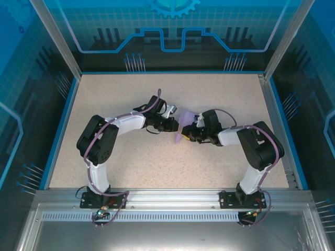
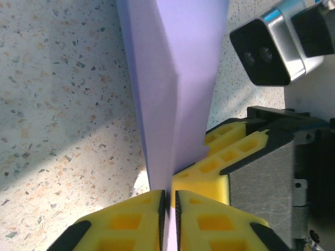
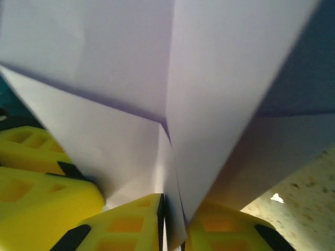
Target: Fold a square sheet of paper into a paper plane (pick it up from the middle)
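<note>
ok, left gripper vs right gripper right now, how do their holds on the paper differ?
Left gripper reaches in from the left; right gripper from the right. Left gripper pinches a narrow folded ridge of the paper; right gripper is part open around it where it fans into wide creased flaps. Shared: both jaws around the same sheet, fingers close beside each other.

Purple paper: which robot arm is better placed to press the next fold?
Probably right: the right gripper is part open around the paper where flaps spread open; the left gripper just holds its narrow folded edge.
</note>
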Robot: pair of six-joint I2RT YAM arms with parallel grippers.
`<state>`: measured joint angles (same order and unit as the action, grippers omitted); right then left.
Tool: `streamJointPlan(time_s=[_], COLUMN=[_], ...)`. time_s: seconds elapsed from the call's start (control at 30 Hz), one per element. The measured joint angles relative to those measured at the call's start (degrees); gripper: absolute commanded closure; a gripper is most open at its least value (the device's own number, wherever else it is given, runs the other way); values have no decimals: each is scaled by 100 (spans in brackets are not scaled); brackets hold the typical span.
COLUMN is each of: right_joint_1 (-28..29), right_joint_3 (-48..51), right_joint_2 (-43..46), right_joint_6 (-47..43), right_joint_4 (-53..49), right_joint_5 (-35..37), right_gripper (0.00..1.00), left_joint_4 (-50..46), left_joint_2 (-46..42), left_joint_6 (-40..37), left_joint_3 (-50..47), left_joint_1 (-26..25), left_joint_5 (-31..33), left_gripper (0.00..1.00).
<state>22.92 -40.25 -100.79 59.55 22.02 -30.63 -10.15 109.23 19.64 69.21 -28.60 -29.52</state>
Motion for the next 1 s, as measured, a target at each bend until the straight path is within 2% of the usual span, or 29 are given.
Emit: streamJointPlan(time_s=[0.17,0.27,0.6,0.8,1.0], right_joint_1=[9,79,828,1285,1552], right_joint_3=[-144,-417,-1812,-2361,-2734], right_joint_2=[168,354,551,111,-494], right_joint_6=[-437,-920,-2846,-3451,-3766], right_joint_4=[-697,-1451,-4269,-5219,-5727], right_joint_5=[258,599,2450,3366,3842], right_gripper=[91,92,95,92,89], left_joint_4=[-4,-57,-518,-621,-673], left_joint_2=[-2,-26,-603,-1049,-1137], left_joint_6=[-4,-20,-129,-155,-155], left_joint_3=[0,-2,-240,-734,-1047], left_joint_1=[0,0,79,238,439], left_joint_5=[-15,-11,339,577,664], left_gripper=[72,67,56,52,50])
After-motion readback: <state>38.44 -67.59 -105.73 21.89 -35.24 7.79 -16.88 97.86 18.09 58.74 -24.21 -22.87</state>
